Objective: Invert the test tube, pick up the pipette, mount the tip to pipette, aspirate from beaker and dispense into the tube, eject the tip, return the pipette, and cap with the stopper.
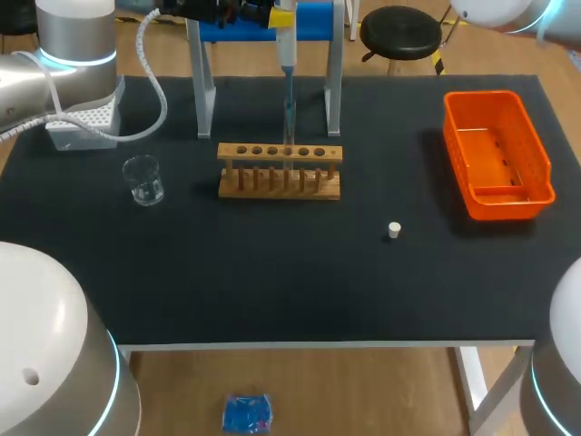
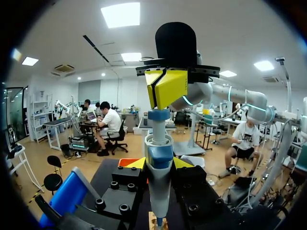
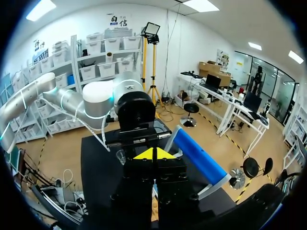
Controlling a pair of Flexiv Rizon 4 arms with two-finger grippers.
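Note:
The blue-and-white pipette (image 1: 287,64) hangs upright over the wooden tube rack (image 1: 280,170), and its thin tip (image 1: 289,123) reaches down to a rack hole near the middle. Whether a tube stands there I cannot make out. My left gripper (image 2: 159,163) is shut on the pipette's body (image 2: 159,179). My right gripper (image 2: 165,86) is shut, and its joined yellow tips rest on the pipette's top; the same shut tips appear in the right wrist view (image 3: 153,154). The glass beaker (image 1: 143,179) stands left of the rack. The small white stopper (image 1: 394,230) lies to the rack's front right.
An orange basket (image 1: 497,153) sits at the right side. The white tip box (image 1: 86,123) is at the far left corner. The metal pipette stand (image 1: 205,91) straddles the area just behind the rack.

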